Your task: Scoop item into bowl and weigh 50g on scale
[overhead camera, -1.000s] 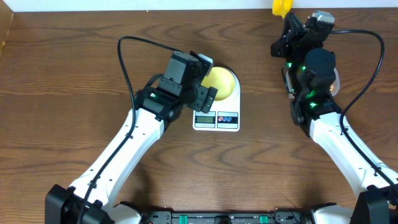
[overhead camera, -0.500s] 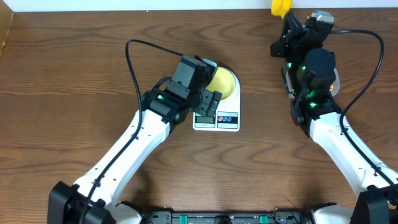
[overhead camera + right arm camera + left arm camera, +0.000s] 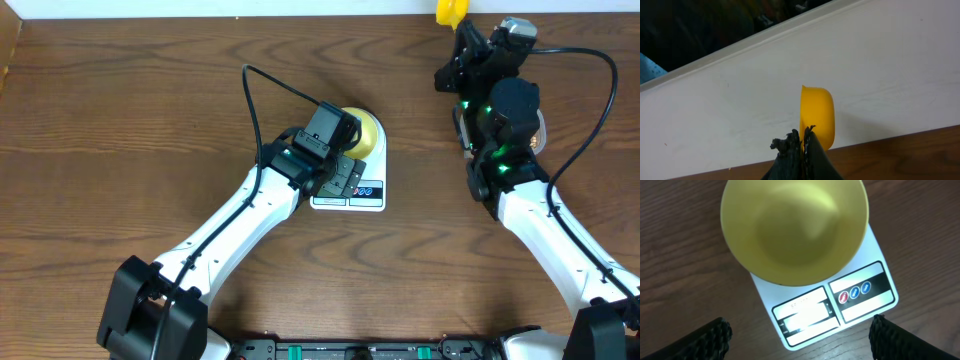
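The pale yellow bowl [image 3: 364,130] stands empty on the white scale [image 3: 368,193]. In the left wrist view the bowl [image 3: 795,227] covers the platform, and the display and the red and blue buttons [image 3: 855,292] show on the scale [image 3: 875,242]. My left gripper [image 3: 343,172] hovers over the scale's front, open and empty, its fingers wide apart [image 3: 800,342]. My right gripper [image 3: 462,35] is raised at the back right, shut on the handle of a bright yellow scoop [image 3: 451,11], which is seen edge-on in the right wrist view [image 3: 817,116]. No beans are clearly in view.
A rounded container edge [image 3: 541,130] peeks out from under the right arm. The white wall [image 3: 880,65] runs along the table's back edge. The left arm's black cable [image 3: 262,95] loops above the table left of the scale.
My left gripper has moved down, from beside the bowl to over the scale's display end. The right arm and scoop have not moved.
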Controlling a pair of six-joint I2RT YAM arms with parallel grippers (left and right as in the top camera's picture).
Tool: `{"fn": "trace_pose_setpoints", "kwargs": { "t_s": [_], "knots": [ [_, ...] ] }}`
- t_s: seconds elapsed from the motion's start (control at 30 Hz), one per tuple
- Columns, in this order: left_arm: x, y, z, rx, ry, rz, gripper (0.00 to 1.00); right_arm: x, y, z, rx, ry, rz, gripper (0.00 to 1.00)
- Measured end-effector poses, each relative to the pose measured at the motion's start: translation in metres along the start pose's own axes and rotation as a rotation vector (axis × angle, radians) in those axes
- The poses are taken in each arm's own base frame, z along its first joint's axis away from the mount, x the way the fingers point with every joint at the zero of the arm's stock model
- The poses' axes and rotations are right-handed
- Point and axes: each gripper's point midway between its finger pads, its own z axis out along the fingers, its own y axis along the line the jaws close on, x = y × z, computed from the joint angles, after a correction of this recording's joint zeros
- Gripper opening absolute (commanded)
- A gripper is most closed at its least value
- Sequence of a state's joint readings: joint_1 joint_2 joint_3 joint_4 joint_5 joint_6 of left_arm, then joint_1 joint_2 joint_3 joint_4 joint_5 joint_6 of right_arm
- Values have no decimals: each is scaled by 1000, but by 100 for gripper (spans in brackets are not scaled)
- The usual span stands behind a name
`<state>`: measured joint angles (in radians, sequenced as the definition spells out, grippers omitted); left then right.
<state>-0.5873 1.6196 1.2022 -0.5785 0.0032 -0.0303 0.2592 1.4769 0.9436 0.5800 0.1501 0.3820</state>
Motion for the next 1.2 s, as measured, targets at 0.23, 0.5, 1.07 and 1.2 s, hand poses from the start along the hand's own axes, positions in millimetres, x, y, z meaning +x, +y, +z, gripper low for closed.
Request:
{"fn": "trace_pose_setpoints", "kwargs": {
  "t_s": [0.23,0.5,1.07,1.2],
  "knots": [
    [6,2,6,-11,30,2,90,0,0,0,0,0,0,1],
    [15,2,20,-17,77,4,90,0,0,0,0,0,0,1],
    [23,-3,29,-15,110,20,90,0,0,0,0,0,0,1],
    [23,-10,29,-25,106,44,90,0,0,0,0,0,0,1]
  ]
}}
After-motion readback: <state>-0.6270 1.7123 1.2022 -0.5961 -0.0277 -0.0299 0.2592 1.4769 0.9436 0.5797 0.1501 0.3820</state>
